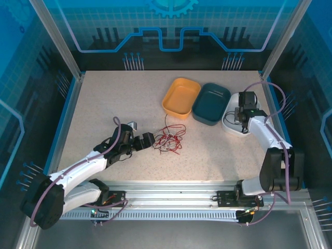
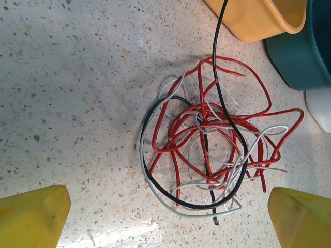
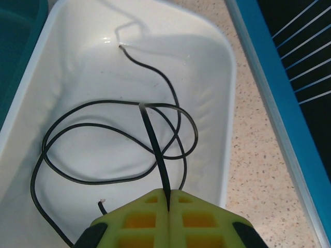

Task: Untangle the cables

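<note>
A loose tangle of thin red, white and black cables [image 2: 207, 144] is lying on the speckled beige table [image 1: 104, 104], near the middle and just in front of the rounded orange plastic tub [image 1: 181, 97] and the dark teal tub [image 1: 211, 104]. The left gripper [image 2: 165, 219] is hovering low beside the heap with its yellow fingers spread as wide as they go, gripping nothing. The right gripper [image 3: 168, 199] is reaching over the glossy white tray [image 3: 227, 103] at the right side, its fingers pinched tight on one separate black cable [image 3: 154, 147] that is coiling across the tray floor. These wires are looking very light, limp and springy, with smooth insulation that is likely to slip, so a single pull is probably going to drag the whole clump along. The better hold seems to be an outer loop or a free end, such as the black strand arcing around the lower edge of the heap, not the dense red knot at the centre. Which strand is passing over which in that knot is hard to read. One black strand is running out of the left wrist view past the orange tub, so its end is cut off. Part of the tray cable is disappearing under the right fingers.
</note>
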Action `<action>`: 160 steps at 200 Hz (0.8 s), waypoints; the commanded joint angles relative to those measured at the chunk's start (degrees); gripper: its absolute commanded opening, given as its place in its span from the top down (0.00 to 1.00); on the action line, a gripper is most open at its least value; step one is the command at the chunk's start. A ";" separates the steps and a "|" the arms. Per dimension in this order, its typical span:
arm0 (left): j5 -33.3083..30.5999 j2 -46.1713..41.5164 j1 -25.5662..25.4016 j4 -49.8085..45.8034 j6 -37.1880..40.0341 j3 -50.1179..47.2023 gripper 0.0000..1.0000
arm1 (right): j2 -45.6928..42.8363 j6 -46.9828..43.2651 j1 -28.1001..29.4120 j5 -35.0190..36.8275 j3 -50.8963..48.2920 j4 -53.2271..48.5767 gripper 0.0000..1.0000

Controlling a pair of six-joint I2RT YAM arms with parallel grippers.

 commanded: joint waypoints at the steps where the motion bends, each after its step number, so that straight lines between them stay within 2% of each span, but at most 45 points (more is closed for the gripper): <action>1: 1.00 -0.37 -0.38 0.51 0.17 -0.85 0.01 | 2.72 0.53 -1.00 -2.38 0.93 1.52 1.00; 62: 0.41 -0.61 -0.37 -0.24 0.15 -0.85 0.01 | 12.22 0.85 -1.10 -3.58 5.83 -1.08 1.00; 140: 0.13 0.12 -0.40 -0.66 0.06 0.02 0.01 | 17.04 1.00 -0.76 -6.05 10.39 -3.89 1.00; 160: 0.30 0.39 -0.37 -0.66 0.05 0.20 0.01 | 15.69 0.73 -0.10 -6.00 11.72 -6.21 0.90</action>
